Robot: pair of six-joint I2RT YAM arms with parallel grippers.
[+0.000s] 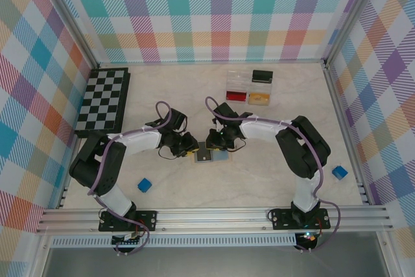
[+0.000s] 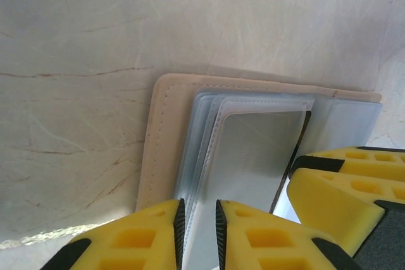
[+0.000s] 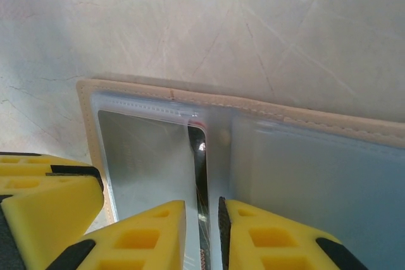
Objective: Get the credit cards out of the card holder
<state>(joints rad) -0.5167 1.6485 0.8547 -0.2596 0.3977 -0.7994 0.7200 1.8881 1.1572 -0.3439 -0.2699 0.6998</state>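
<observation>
Left gripper [image 2: 199, 212] is slightly open over a clear sleeve of the card holder [image 2: 157, 143], which lies open and flat between the arms. Right gripper [image 3: 202, 212], on the holder's other side, hovers over the dark edge of the credit cards [image 3: 200, 156], jaws almost together. No card looks free yet; drawing them out is all to do. Beyond the holder sits a clear box [image 1: 249, 87].
</observation>
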